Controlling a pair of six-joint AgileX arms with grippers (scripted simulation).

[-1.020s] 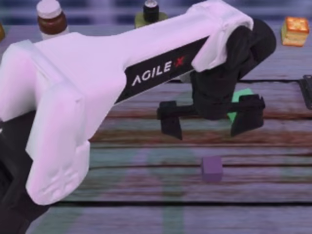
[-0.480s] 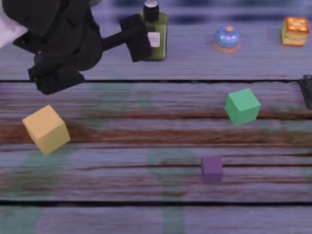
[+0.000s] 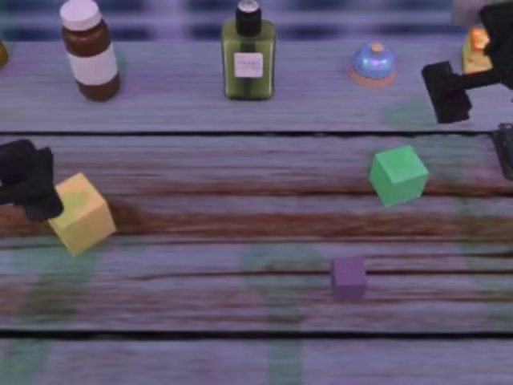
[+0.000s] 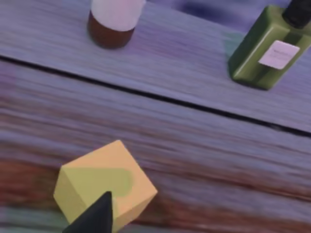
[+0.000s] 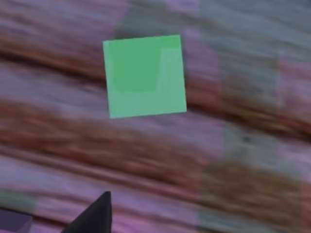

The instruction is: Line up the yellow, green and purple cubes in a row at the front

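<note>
The yellow cube (image 3: 80, 212) lies at the table's left, the green cube (image 3: 397, 174) right of centre, and the small purple cube (image 3: 349, 277) nearer the front. My left gripper (image 3: 26, 183) hangs at the left edge against the yellow cube's left side, open. In the left wrist view one fingertip (image 4: 96, 217) overlaps the yellow cube (image 4: 104, 184). My right gripper (image 3: 453, 92) is at the back right, open and holding nothing. In the right wrist view the green cube (image 5: 145, 76) lies well clear of its fingertip (image 5: 95, 216).
Along the back stand a brown bottle with a white cap (image 3: 90, 52), a green bottle (image 3: 248, 56), a blue bell (image 3: 373, 64) and a small orange-topped block (image 3: 478, 46) partly behind my right gripper. A dark object (image 3: 505, 152) sits at the right edge.
My left arm swept from above the green cube across to the table's left edge, down beside the yellow cube. My right gripper came into view at the back right. The cubes have not moved.
</note>
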